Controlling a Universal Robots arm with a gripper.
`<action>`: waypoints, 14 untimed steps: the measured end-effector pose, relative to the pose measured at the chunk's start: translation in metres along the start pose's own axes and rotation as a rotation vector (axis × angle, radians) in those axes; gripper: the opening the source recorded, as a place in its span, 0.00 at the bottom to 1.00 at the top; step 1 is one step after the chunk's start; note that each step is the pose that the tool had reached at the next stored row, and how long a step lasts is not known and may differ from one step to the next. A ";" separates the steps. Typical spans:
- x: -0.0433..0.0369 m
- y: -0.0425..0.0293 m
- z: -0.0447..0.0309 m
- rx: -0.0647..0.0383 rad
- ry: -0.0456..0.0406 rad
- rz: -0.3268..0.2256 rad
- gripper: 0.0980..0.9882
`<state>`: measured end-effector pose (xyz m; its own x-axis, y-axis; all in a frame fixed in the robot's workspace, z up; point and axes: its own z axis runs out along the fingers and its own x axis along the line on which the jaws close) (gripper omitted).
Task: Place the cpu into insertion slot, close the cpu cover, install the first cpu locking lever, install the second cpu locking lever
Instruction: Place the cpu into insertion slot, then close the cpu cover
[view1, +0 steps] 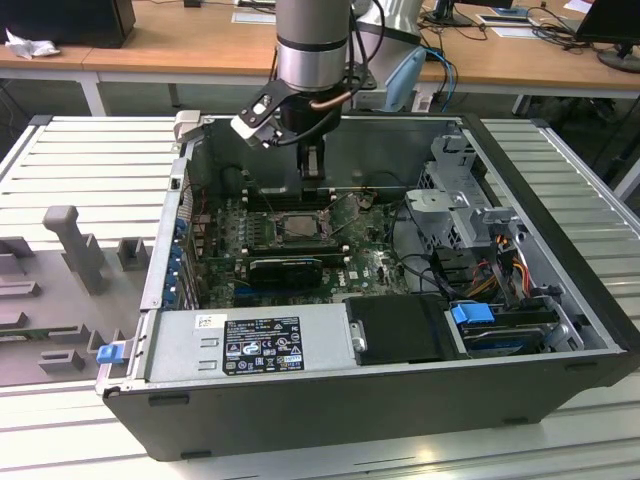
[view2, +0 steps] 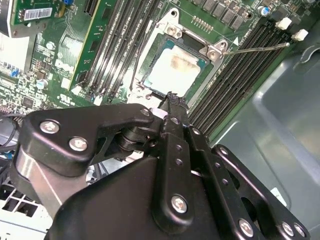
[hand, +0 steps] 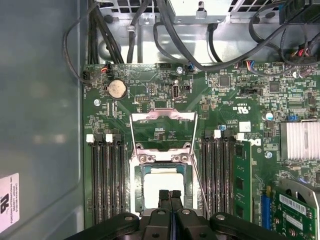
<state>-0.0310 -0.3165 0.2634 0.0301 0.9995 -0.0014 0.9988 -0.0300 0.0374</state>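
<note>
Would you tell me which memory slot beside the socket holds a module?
The outermost slot toward the finned heatsink: green module seated, the rest empty.

The arm stands almost vertical in the exterior view, with its silver-grey wrist pointing straight down. A pale block juts from the wrist mount, tilted toward the exterior view's left. The gripper hangs directly beneath, its tips downward. In the first wrist view its two black fingers lie pressed together side by side with nothing between them. In the second wrist view they taper to one narrow point, and the black linkage bars spread out behind.
</note>
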 end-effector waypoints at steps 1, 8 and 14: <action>0.0000 0.0006 0.0000 0.001 0.0009 0.000 0.01; -0.0004 0.0025 -0.0007 0.005 0.0053 0.000 0.01; -0.0017 0.0043 -0.0104 0.007 0.0127 0.002 0.01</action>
<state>-0.0272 -0.3184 0.2740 0.0318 0.9994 0.0114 0.9990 -0.0321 0.0307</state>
